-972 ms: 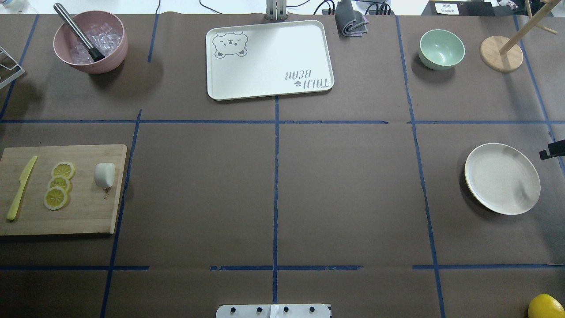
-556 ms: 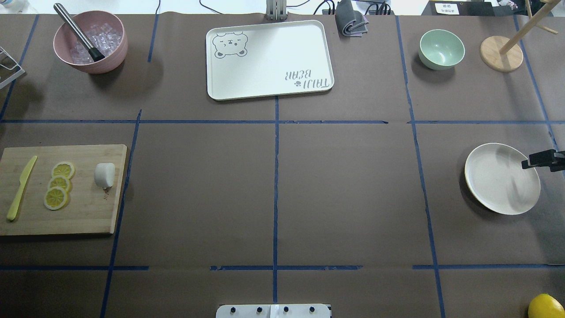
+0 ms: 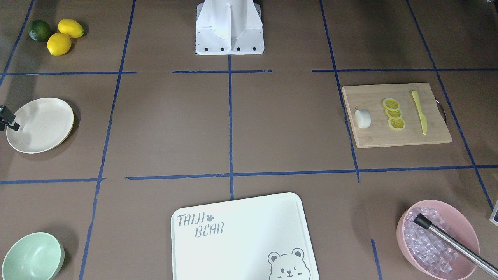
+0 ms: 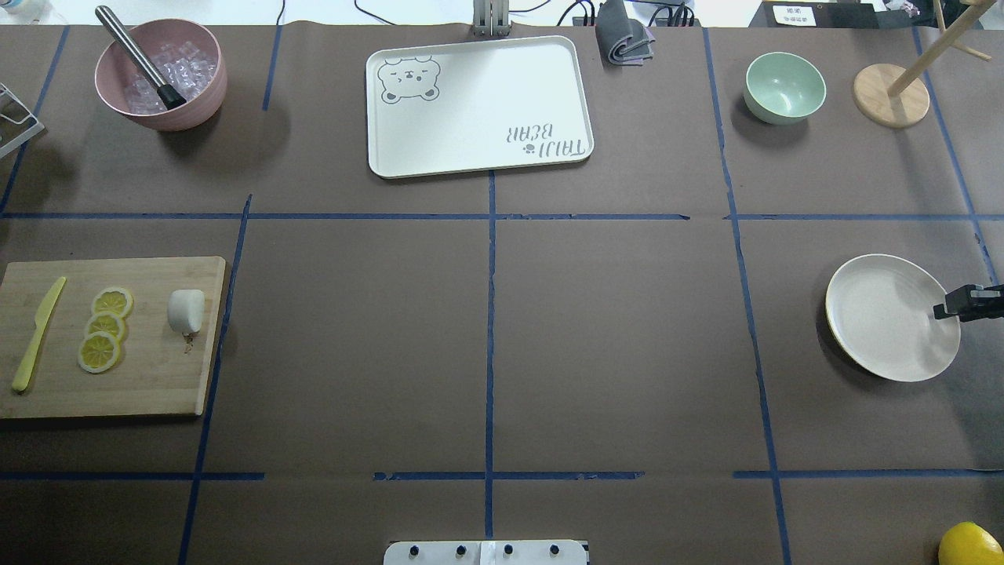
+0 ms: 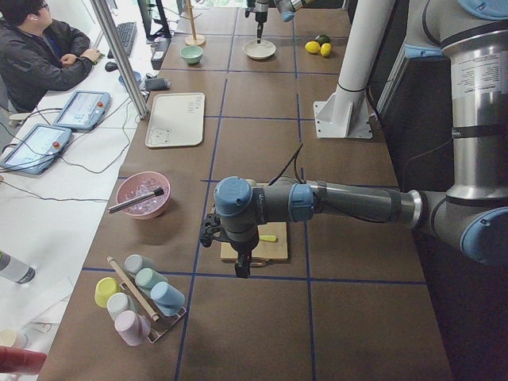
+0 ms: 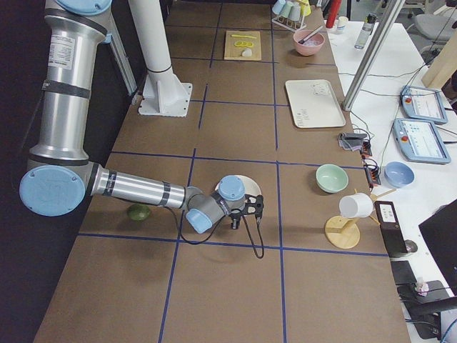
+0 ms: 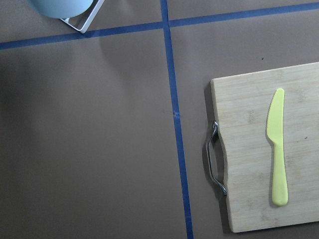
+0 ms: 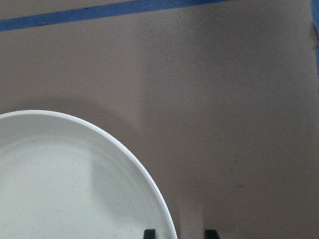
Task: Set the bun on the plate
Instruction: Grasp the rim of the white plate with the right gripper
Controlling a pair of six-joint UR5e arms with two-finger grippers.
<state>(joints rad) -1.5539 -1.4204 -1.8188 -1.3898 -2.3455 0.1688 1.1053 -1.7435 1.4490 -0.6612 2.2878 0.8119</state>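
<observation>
Bun [image 4: 186,311] sits on the wooden board [image 4: 157,377] at the left side of the overhead view. It lies next to three lemon slices [image 4: 104,328] and a yellow knife [image 4: 35,337]. The plate [image 4: 878,329] lies at the right side of that view, with nothing on it. So the bun and the plate are well apart. The bun must cross the whole table, or the plate must come nearer to it.

I think that is why the right gripper [image 8: 180,233] is at the plate's outer edge. In its wrist view two dark fingertips [image 8: 211,233] stand apart at the bottom of the frame. The plate's rim runs in between them. The gripper is not squeezing anything yet, and I cannot tell if a finger touches the rim.

The left gripper [image 5: 242,266] hangs high by the end of the board that has the metal handle [image 7: 213,159]. It is not over the bun. It shows only in the side view, so I cannot tell if its fingers are apart or together.
</observation>
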